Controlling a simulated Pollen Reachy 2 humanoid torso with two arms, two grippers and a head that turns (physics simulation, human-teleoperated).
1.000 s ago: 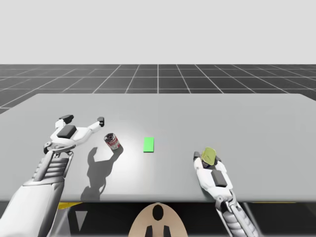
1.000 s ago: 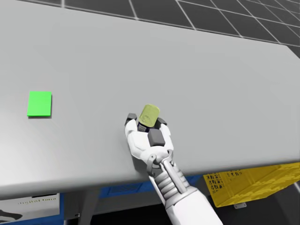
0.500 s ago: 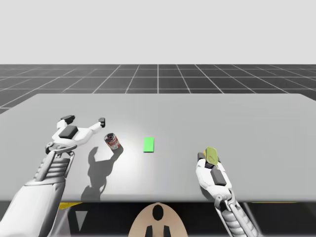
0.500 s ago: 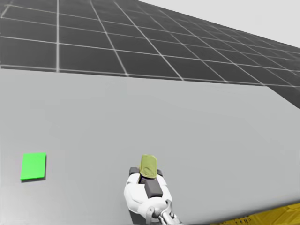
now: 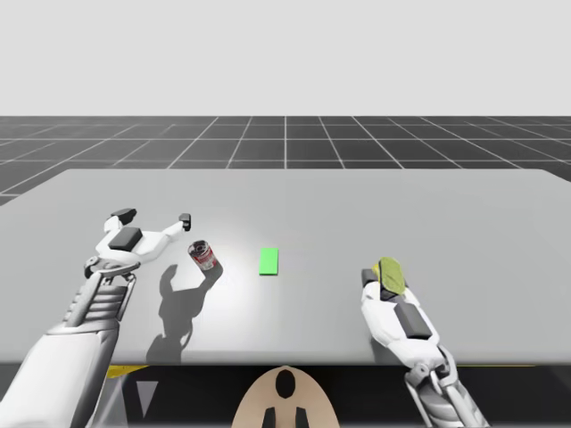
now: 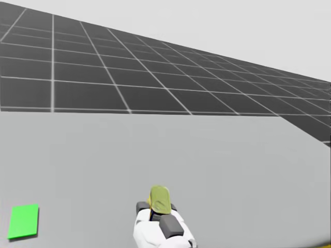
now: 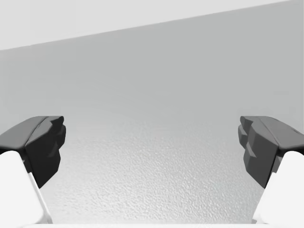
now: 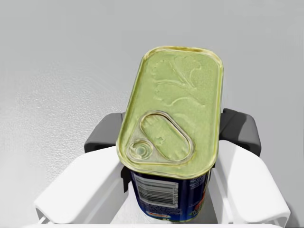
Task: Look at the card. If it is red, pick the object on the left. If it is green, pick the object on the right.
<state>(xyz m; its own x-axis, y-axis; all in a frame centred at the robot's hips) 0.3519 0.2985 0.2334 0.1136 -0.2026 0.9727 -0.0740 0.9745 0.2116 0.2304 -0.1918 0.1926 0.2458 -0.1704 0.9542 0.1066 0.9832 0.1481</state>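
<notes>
A green card (image 5: 268, 260) (image 6: 23, 221) lies flat near the table's middle. To its left stands a small red and dark round can (image 5: 203, 255). My right gripper (image 5: 385, 283) (image 6: 155, 209) (image 8: 173, 137) is shut on a blue rectangular tin with a yellow-green pull-ring lid (image 5: 390, 275) (image 6: 160, 200) (image 8: 173, 111), held above the table to the right of the card. My left gripper (image 5: 153, 215) (image 7: 152, 145) hangs open over bare table, just left of and behind the round can, with nothing between its fingers (image 7: 40, 142).
The grey table (image 5: 357, 214) stretches wide behind and to the right of both arms. Its front edge runs close to my right forearm. A dark gridded floor lies beyond the far edge.
My right gripper has lifted the blue tin off the table and shifted slightly right. My head has turned upward. The left arm, round can and card are unmoved.
</notes>
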